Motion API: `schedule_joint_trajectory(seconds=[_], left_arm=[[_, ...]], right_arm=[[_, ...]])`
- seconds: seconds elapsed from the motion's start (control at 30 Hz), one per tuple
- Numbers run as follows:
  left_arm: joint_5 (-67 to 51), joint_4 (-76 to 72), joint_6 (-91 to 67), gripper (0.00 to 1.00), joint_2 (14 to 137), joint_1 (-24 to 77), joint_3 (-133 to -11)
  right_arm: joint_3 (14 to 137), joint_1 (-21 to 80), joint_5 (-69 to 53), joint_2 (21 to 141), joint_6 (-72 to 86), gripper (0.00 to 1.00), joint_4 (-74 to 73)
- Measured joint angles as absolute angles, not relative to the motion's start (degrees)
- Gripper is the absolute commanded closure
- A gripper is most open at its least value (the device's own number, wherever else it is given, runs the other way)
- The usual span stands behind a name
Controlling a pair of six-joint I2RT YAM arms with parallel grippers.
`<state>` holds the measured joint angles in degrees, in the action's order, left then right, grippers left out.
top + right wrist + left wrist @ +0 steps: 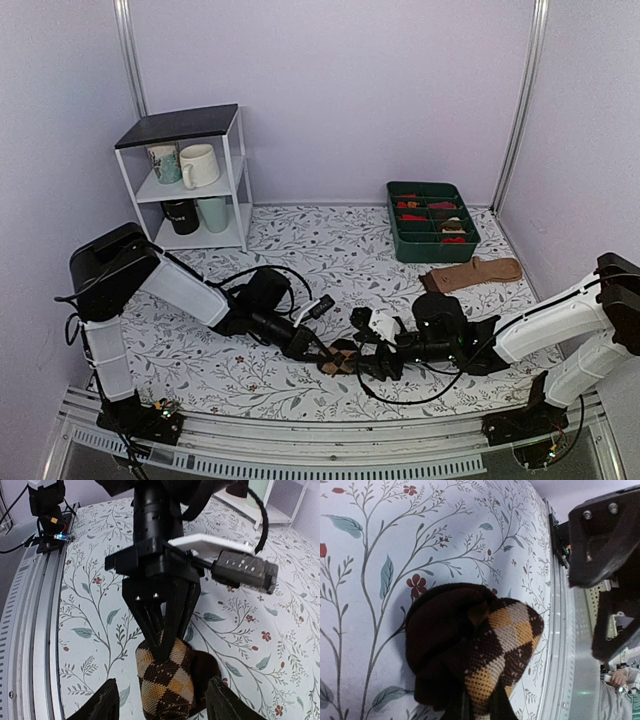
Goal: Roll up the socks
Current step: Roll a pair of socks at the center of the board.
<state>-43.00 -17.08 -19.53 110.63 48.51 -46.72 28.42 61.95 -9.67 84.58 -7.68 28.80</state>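
The socks (340, 358) are a compact roll of dark brown knit with tan-orange argyle diamonds, lying on the floral tablecloth near the front edge. In the left wrist view the roll (475, 640) fills the lower middle, and my left gripper (479, 709) is shut on its argyle fold. The right wrist view shows the left gripper (162, 642) pinching the top of the roll (167, 682). My right gripper (162, 706) is open, one finger on each side of the roll, apart from it. In the top view the two grippers, left (325, 350) and right (372, 362), meet at the roll.
A plain tan sock (470, 272) lies at the right. A green tray (395, 232) with red bundles stands behind it. A white shelf (190, 180) with mugs stands at the back left. The metal front rail (570, 650) runs close to the roll.
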Motion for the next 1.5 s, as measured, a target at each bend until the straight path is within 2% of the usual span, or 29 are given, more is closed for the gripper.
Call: schedule_joint_trajectory(seconds=[0.17, 0.47, 0.67, 1.0, 1.1, 1.27, 1.37, 1.47, 1.5], left_arm=[[-43.0, -17.1, -19.5, 1.0, 110.7, 48.5, -46.7], [-43.0, -17.1, -19.5, 1.0, 110.7, 48.5, -46.7], [-43.0, -17.3, -19.5, 1.0, 110.7, 48.5, -46.7], [-43.0, -17.4, -19.5, 1.0, 110.7, 48.5, -46.6], [-43.0, -17.4, -19.5, 0.99, 110.7, 48.5, -46.6], [-43.0, -17.9, -19.6, 0.93, 110.7, 48.5, -46.3], [-42.9, -17.8, -19.6, 0.9, 110.3, 48.1, -46.0], [-42.1, -17.2, -19.2, 0.7, 109.2, 47.5, -45.5], [-41.3, -17.0, -19.0, 0.68, 108.6, 47.4, -45.3]], right_arm=[[28.4, 62.0, -9.5, 83.4, -7.8, 0.42, 30.2], [29.6, 62.0, -13.2, 92.4, -7.5, 0.44, 31.2], [29.7, 62.0, -13.7, 94.0, -6.7, 0.48, 33.4], [30.0, 61.8, -13.7, 96.9, -4.4, 0.49, 35.4], [30.0, 61.8, -13.4, 97.5, -3.7, 0.57, 35.9], [30.5, 61.7, -12.4, 98.8, -3.0, 0.8, 36.4], [31.4, 61.5, -12.8, 99.9, -1.9, 0.84, 35.9], [33.2, 61.5, -13.0, 101.8, -0.1, 0.85, 35.4], [33.9, 61.5, -13.1, 102.4, 0.5, 0.85, 35.4]])
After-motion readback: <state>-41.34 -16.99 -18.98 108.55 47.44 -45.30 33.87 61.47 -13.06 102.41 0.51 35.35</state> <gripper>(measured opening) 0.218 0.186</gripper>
